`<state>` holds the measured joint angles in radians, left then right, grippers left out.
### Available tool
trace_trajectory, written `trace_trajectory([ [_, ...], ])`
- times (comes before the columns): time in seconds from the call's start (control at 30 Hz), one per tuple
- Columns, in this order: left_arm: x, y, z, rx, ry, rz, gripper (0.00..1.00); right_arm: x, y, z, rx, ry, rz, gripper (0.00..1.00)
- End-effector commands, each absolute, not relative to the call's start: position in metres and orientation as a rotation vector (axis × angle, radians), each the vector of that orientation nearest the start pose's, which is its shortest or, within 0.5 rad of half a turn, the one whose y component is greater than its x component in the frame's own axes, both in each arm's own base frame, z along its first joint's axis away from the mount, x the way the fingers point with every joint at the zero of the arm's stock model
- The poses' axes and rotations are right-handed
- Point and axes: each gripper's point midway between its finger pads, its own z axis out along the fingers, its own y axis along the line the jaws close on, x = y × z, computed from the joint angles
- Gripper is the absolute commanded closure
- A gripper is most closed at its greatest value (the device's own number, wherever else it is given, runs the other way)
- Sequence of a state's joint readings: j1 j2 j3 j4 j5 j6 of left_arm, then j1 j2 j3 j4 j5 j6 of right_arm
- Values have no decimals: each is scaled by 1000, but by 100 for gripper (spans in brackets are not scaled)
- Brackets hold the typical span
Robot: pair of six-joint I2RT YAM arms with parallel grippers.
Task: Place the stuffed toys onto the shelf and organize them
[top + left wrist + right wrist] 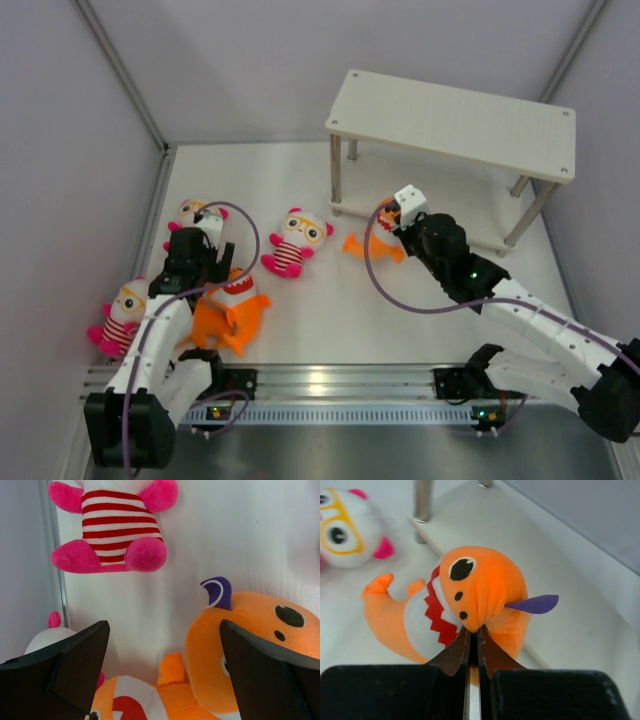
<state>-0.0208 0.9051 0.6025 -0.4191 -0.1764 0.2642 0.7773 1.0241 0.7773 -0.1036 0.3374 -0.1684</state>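
From above, our right claw (395, 222) pinches a small shark (362, 244) just beside the lower board of the shelf (450, 120). At the left wrist, our left claw (162, 627) gapes empty over a larger shark (250, 645). At the right wrist, we judge the plush light and squashy; a deeper hold on its head seems safer.

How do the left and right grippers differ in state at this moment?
The right gripper is shut on an orange shark, at its head; the left gripper is open, holding nothing. The right one is beside the shelf; the left hangs over a second orange shark near a striped doll. Only the left one is low among the toys.
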Motion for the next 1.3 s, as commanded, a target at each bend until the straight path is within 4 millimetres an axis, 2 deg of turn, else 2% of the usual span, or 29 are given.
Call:
trace_trajectory([
  [0.0,272,35,124,243,2274,326,2,313,133,239,-613,1731,-137,100],
  [0.03,272,35,124,241,2275,325,2,317,125,245,-601,1716,-133,100],
  [0.07,272,35,123,242,2278,325,2,327,105,248,-578,1713,-145,100],
  [0.13,271,34,121,248,2284,316,2,339,84,264,-553,1671,-207,100],
  [0.17,271,33,122,250,2282,309,2,348,70,264,-524,1682,-219,100],
  [0.23,272,32,122,252,2282,308,2,359,55,272,-505,1693,-214,100],
  [0.3,271,32,122,255,2283,310,2,372,32,259,-531,1751,-229,100],
  [0.33,272,33,122,254,2282,311,2,375,32,259,-555,1766,-198,100],
  [0.47,271,32,121,259,2283,310,2,387,5,248,-508,1825,-204,100],
  [0.57,271,31,120,259,2285,305,2,387,-2,236,-537,1870,-243,99],
  [0.67,271,31,119,266,2291,301,2,382,2,230,-504,1912,-190,94],
  [0.8,271,30,118,268,2294,301,2,372,-15,211,-392,1928,-215,92],
  [0.9,271,30,117,271,2296,298,2,372,-21,214,-298,1872,-236,90],
  [0.93,271,29,117,272,2296,296,2,373,-30,219,-243,1851,-283,89],
  [1.1,271,30,117,271,2296,302,2,378,-35,202,-154,1890,-277,84],
  [1.2,271,31,118,266,2295,304,2,378,-45,187,-63,1928,-302,78],
  [1.27,271,30,118,266,2294,303,2,380,-46,181,-35,1932,-298,69],
])
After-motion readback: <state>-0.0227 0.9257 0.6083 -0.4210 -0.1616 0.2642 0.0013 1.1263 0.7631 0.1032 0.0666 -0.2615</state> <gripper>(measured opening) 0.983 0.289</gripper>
